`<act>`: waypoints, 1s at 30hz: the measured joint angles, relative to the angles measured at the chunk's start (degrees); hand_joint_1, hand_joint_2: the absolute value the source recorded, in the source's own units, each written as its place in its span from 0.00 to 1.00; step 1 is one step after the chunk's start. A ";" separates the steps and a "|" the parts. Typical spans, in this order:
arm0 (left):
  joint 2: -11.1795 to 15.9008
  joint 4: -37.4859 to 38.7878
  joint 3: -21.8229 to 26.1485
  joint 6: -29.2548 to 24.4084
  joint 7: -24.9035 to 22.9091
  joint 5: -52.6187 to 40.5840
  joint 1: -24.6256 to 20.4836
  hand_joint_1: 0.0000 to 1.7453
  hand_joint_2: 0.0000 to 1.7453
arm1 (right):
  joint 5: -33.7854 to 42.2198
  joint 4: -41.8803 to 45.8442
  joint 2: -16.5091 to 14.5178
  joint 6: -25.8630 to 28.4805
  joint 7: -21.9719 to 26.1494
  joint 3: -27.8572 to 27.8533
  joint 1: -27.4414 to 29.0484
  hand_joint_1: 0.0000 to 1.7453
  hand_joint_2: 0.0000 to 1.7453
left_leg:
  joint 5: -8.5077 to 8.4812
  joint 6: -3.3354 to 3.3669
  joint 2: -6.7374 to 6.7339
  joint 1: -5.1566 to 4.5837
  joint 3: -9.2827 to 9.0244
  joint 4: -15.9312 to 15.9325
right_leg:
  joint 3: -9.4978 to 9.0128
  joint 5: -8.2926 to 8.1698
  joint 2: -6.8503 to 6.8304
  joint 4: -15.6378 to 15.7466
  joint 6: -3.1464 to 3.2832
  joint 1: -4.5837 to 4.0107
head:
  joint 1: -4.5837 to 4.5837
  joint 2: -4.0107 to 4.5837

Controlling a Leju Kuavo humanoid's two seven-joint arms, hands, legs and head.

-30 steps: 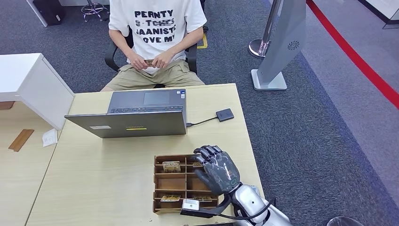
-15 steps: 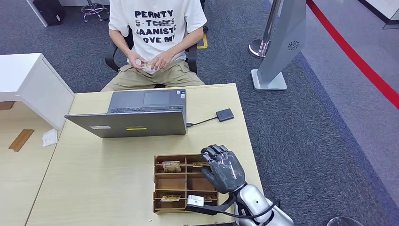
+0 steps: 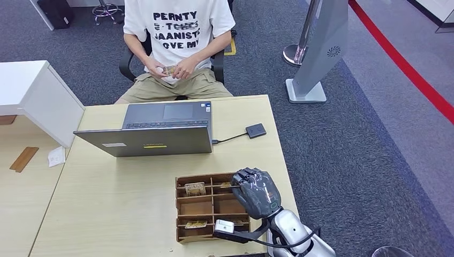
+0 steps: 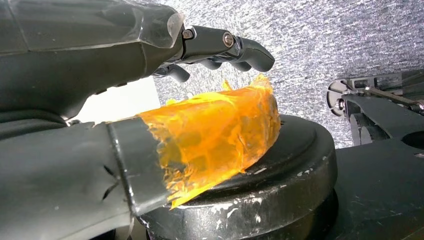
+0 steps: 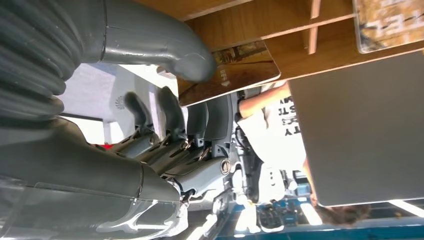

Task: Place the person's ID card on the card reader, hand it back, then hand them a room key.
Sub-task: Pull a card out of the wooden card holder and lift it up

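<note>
From the head view, the robot's right hand (image 3: 256, 193) is down over the far right corner of the brown wooden tray of small compartments (image 3: 185, 237), which sits on the pale wooden table (image 3: 118, 203) near the robot's edge. Its dark fingers are curled downward into that corner compartment. A tan card (image 3: 195, 188) lies in the compartment just beside the hand, and another (image 3: 194, 225) lies in a nearer one. Further along the table stands an open grey laptop (image 3: 160, 128), and just beside it, joined by a thin cable, lies the small black square card reader (image 3: 256, 130) with nothing on it. A person in a white printed T-shirt (image 3: 179, 24) sits across the table, holding a small tan ID card (image 3: 170, 70) in both hands over the lap, well apart from the reader.

In the left wrist view, the left hand (image 4: 150, 100) has its dark fingers (image 4: 245, 50) stretched out and apart from its thumb, whose end is wrapped in orange tape; it holds nothing.

In the right wrist view, the right hand's thick grey thumb (image 5: 192, 62) presses on the face of a brown room key card (image 5: 240, 70) that pokes out past the tray's edge, with the darker fingers (image 5: 170, 112) closed in on its other side, so the card looks pinched between them.
</note>
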State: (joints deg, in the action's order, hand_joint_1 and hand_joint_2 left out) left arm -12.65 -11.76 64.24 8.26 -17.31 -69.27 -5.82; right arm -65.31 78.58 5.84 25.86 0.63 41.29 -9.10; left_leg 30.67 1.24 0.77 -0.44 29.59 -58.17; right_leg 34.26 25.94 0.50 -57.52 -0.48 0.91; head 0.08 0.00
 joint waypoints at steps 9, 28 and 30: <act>0.01 0.00 0.00 0.00 0.00 0.00 0.00 0.00 0.00 | -0.13 0.00 0.00 -0.11 0.00 -0.48 0.16 0.99 1.00 | 0.00 0.00 0.00 0.00 -0.01 0.00 | 0.00 0.00 0.00 0.00 0.00 0.00 | 0.01 0.00; 0.02 0.00 0.01 0.07 0.51 0.55 0.02 0.00 0.00 | 19.83 8.98 0.26 -5.24 7.77 -4.39 3.28 0.99 1.00 | 0.00 0.00 0.01 -0.01 0.00 0.00 | 0.01 0.00 0.00 0.00 0.00 0.00 | 0.01 0.00; 0.02 0.00 0.03 0.06 0.56 0.73 0.03 0.00 0.00 | 24.74 11.68 0.49 -6.61 9.71 -5.68 4.26 0.99 1.00 | 0.00 0.00 0.01 -0.01 0.00 0.00 | 0.01 0.01 -0.01 0.00 -0.01 0.00 | 0.01 0.00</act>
State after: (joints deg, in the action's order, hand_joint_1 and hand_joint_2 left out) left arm -12.63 -11.76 64.26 8.32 -16.75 -68.53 -5.79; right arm -40.57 90.25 6.32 19.24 10.35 35.61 -4.84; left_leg 30.67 1.25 0.79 -0.45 29.59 -58.18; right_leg 34.27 25.94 0.50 -57.52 -0.49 0.91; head 0.08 0.00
